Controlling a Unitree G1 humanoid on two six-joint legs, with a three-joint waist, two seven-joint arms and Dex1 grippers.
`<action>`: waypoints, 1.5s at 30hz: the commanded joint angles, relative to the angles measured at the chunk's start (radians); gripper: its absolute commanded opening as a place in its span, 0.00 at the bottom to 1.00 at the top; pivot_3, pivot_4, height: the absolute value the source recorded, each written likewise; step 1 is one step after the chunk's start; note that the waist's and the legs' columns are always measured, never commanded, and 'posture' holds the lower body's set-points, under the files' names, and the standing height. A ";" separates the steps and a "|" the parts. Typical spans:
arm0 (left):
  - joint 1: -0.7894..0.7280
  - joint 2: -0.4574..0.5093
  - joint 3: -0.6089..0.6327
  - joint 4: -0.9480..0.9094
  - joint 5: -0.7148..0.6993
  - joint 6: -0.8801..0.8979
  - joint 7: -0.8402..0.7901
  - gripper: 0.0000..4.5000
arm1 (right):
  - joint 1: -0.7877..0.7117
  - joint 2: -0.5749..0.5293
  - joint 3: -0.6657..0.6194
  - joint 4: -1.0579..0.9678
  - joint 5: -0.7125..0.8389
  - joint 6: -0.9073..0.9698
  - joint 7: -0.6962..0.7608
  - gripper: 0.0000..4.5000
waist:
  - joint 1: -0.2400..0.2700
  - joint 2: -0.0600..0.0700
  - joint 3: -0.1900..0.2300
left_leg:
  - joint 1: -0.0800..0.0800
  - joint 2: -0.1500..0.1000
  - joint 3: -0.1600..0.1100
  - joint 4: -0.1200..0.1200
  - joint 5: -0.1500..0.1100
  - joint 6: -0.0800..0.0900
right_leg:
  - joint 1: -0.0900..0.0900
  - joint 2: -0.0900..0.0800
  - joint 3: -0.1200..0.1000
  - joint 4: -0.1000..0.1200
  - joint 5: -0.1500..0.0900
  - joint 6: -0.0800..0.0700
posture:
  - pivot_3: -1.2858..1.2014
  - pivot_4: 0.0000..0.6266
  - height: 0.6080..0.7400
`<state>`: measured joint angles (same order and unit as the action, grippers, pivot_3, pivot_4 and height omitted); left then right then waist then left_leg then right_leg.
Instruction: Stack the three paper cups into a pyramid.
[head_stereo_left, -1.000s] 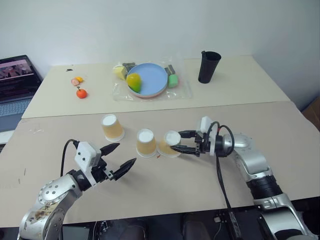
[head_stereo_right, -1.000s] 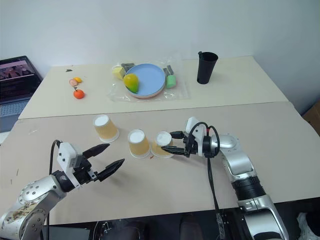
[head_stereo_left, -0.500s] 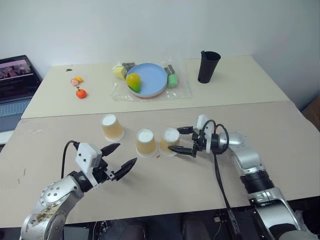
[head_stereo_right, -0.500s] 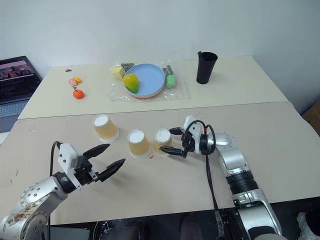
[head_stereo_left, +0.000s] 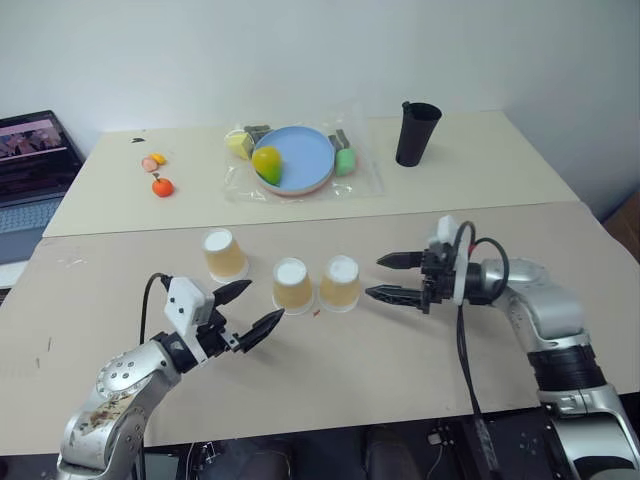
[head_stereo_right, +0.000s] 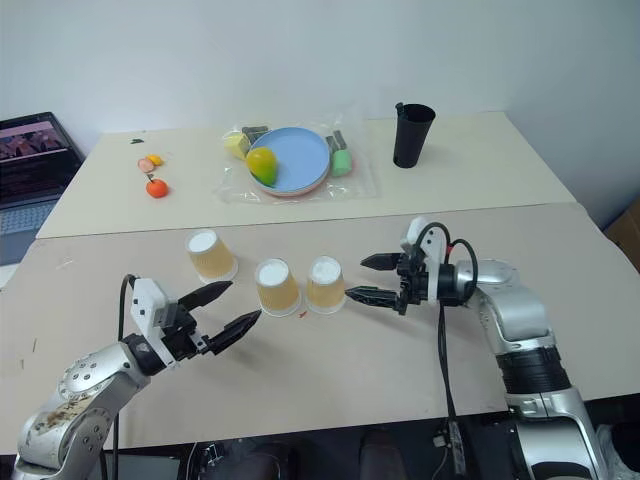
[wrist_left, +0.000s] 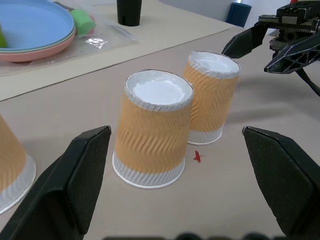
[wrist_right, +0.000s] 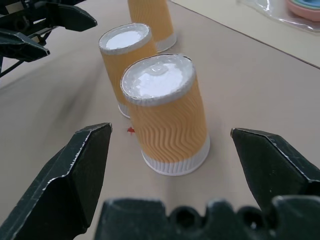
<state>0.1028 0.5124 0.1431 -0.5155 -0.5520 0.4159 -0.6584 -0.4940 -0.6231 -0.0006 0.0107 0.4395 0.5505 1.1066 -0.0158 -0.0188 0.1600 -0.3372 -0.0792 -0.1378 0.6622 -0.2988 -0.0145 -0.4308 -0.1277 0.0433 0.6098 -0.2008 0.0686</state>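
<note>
On the near worktop (head_stereo_left: 400, 380) your three cups stand upside down in a loose row: the right cup (head_stereo_left: 340, 284) and the middle cup (head_stereo_left: 292, 286) sit just beside each other, and the left cup (head_stereo_left: 224, 255) stands apart, a little farther back. Your right gripper (head_stereo_left: 392, 277) hovers just beside the right cup with its jaws wide and nothing in them; your left gripper (head_stereo_left: 248, 309) waits near the middle cup, jaws wide too and empty. Two cups look set as the base, so the left cup is likely the one to go on top. Watch the gap between the base pair: if it is too wide, the top cup's rim finds no seat on both white bases and tips through. These cups are light and tapered, so a brush from either open jaw can slide or topple one, and a hard squeeze will crush the paper wall. Reaching for the left cup, your left gripper passes close to the middle cup; a sideways sweep there would knock the base apart.
</note>
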 joint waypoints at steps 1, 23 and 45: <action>0.001 0.001 0.040 -0.015 -0.015 -0.011 0.014 1.00 | 0.019 -0.034 -0.086 -0.066 -0.037 -0.102 -0.076 1.00 | 0.002 0.000 0.000 | 0.000 0.000 0.000 0.000 0.000 0.000 | 0.000 0.000 0.000 0.000 0.000 0.000 | 0.52 0.24 1.00; -0.168 -0.058 0.145 0.199 0.099 -0.018 0.253 1.00 | 0.046 -0.007 -0.122 -0.125 -0.009 -0.150 -0.192 1.00 | 0.004 0.000 0.000 | 0.000 0.000 0.001 0.000 0.000 -0.001 | -0.001 0.000 0.000 0.000 0.001 -0.001 | 0.52 0.24 1.00; -0.335 -0.096 0.091 0.397 0.182 -0.060 0.274 1.00 | 0.050 -0.014 -0.141 -0.149 0.013 -0.132 -0.214 1.00 | 0.003 0.000 0.000 | -0.001 0.000 0.001 0.000 0.001 -0.002 | -0.001 0.000 0.000 0.000 0.001 -0.001 | 0.52 0.24 1.00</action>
<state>-0.2050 0.4145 0.2231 -0.1308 -0.3770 0.3841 -0.3840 -0.4286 -0.6310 -0.1066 -0.0908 0.4274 0.4214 0.8999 -0.0130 -0.0192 0.1602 -0.3377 -0.0789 -0.1366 0.6627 -0.2977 -0.0166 -0.4318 -0.1277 0.0432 0.6100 -0.2001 0.0679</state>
